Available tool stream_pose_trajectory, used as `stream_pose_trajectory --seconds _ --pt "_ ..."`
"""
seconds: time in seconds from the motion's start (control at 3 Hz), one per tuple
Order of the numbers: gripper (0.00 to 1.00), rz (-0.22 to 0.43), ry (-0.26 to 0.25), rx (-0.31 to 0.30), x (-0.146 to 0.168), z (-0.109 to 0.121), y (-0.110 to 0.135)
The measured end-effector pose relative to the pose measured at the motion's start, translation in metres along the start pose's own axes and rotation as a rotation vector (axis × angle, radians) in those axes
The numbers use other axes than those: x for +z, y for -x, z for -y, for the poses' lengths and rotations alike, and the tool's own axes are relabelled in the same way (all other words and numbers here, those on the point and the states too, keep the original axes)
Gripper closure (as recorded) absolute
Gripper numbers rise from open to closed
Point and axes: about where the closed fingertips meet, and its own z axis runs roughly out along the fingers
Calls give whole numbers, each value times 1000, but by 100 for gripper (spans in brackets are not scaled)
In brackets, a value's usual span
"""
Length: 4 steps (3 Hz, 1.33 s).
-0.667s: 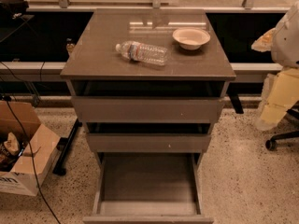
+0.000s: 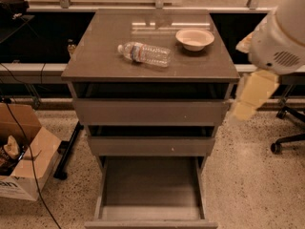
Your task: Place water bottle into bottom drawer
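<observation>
As gripper hangs rt, bowl nr bottle

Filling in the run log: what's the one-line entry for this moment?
water bottle: lying on cabinet beside bowl | bottom drawer: open, bottle not inside | gripper: right of cabinet, apart from bottle

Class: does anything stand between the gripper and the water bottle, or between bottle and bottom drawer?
The gripper hangs right of the cabinet; the bowl sits near that approach, apart from the water bottle. The bottom drawer is open, unobstructed.
</observation>
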Motion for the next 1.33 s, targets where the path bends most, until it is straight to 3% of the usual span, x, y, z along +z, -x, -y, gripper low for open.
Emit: stream_pose_trajectory --seconds 0.33,0.67,1.0,1.33 --pt "0 65 3 12 27 13 26" --pt "0 128 19 1 65 43 58" --pt "0 163 38 -9 91 71 74" --pt "0 163 38 -9 91 71 74"
